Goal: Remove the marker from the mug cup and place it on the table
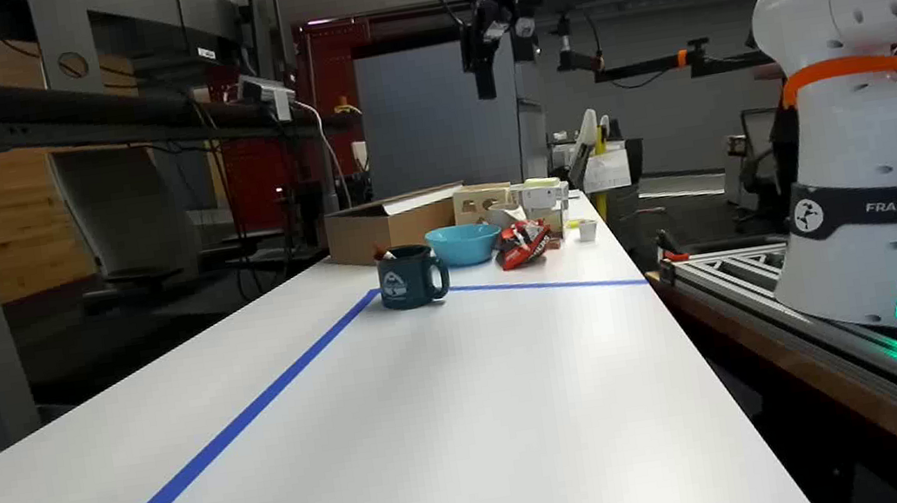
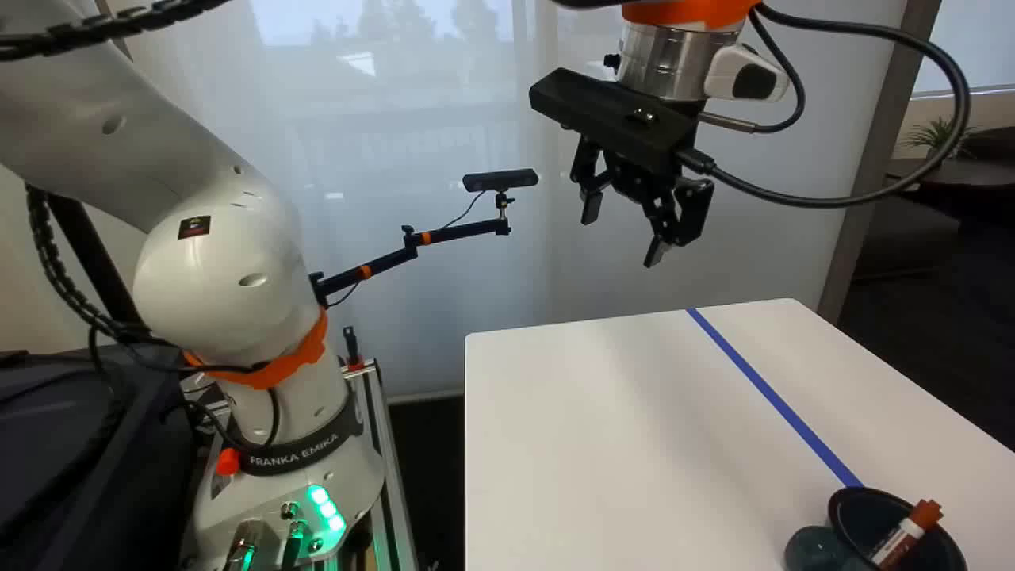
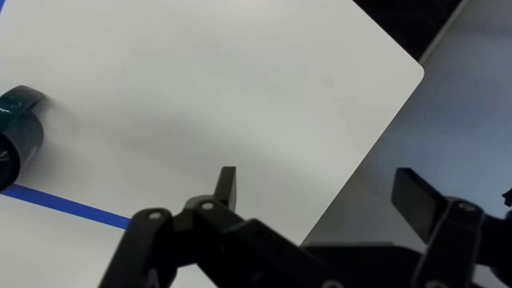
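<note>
The mug cup is dark teal and stands upright on the white table. It also shows at the lower right of an exterior view and is cut off at the left edge of the wrist view. The reddish-brown marker with a white band leans in the mug, one end sticking out over the rim. Its tip shows at the mug's rim. The marker is out of view in the wrist view. My gripper is open and empty, high above the table and well apart from the mug; its fingers are spread in the wrist view.
Behind the mug in an exterior view are a light-blue bowl, a red packet, a cardboard box and a small white cup. Blue tape runs along the table. The table's rounded corner shows in the wrist view.
</note>
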### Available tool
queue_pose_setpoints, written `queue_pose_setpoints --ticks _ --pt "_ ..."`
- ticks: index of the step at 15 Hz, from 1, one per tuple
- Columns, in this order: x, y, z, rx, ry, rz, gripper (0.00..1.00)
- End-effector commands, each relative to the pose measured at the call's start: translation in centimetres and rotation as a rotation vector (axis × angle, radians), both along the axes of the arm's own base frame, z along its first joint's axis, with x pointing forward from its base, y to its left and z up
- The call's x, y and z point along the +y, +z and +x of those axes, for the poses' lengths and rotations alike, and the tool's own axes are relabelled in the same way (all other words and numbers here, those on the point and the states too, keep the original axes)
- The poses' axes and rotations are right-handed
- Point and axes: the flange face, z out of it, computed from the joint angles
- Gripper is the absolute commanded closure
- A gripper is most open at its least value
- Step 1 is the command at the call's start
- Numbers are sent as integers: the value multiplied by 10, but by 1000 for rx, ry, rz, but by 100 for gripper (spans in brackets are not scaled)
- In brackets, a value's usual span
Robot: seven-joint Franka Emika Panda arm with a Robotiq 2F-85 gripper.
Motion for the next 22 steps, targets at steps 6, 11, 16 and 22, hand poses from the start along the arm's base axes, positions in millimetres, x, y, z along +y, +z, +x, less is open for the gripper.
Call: queue_pose_setpoints --ticks 6,11,16,22 --pt "0 0 0 1 0 0 0" --pt "-6 0 4 -5 9 7 0" --pt "-44 -15 10 -5 -2 12 0" --pt "-89 -43 7 -43 -89 -7 0"
